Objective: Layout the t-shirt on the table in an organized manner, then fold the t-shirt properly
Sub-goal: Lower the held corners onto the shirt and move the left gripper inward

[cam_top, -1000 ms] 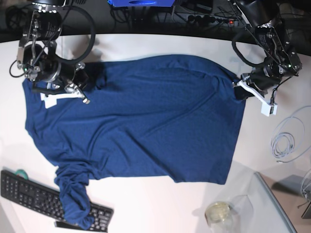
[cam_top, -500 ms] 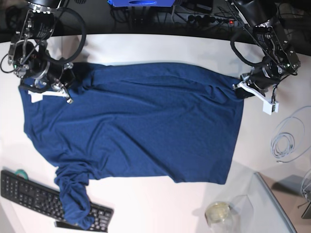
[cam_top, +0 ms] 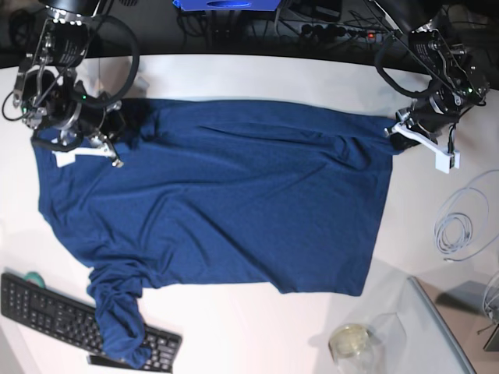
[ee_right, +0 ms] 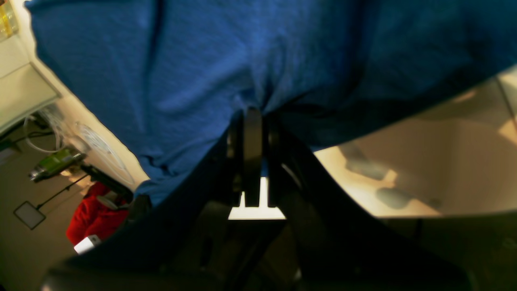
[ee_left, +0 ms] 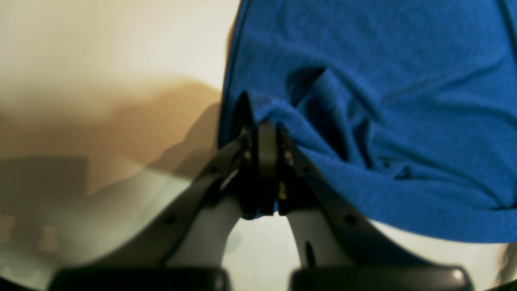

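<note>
Holding t-shirt (cam_top: 226,202) corners | both claws, left (cam_top: 396,130) and right (cam_top: 117,160), pinched on cloth | soft, limp: you grip hems.

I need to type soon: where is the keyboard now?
In the base view the keyboard lies at the table's bottom-left corner, with the t-shirt's bunched sleeve draped over it.
</note>
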Controlling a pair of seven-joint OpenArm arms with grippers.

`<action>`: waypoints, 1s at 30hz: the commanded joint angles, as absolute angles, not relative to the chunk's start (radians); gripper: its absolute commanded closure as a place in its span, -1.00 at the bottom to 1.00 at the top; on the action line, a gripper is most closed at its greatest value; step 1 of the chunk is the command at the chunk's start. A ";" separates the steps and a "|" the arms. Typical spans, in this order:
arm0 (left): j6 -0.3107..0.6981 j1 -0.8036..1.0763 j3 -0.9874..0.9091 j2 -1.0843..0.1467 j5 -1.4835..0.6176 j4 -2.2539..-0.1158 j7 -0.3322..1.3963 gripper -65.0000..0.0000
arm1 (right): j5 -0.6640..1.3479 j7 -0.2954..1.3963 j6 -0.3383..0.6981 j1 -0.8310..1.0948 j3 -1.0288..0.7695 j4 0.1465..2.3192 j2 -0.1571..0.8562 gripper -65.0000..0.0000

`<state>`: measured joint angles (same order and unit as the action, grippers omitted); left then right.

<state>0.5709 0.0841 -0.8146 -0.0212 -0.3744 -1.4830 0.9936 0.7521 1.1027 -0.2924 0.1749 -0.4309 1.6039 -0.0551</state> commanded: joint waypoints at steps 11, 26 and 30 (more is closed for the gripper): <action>0.568 -0.039 -0.817 -0.007 -0.383 -1.362 0.992 1.00 | 0.766 1.093 -0.295 0.102 -0.435 1.569 -0.047 0.25; 0.455 -0.076 -0.817 -0.005 -0.390 -1.326 0.986 1.00 | 0.768 1.036 -0.288 0.124 -0.435 1.578 -0.045 0.25; 0.455 -0.084 -0.811 -0.002 -0.392 -1.326 0.987 0.64 | 0.768 1.044 -0.288 0.127 -0.435 1.578 -0.045 0.25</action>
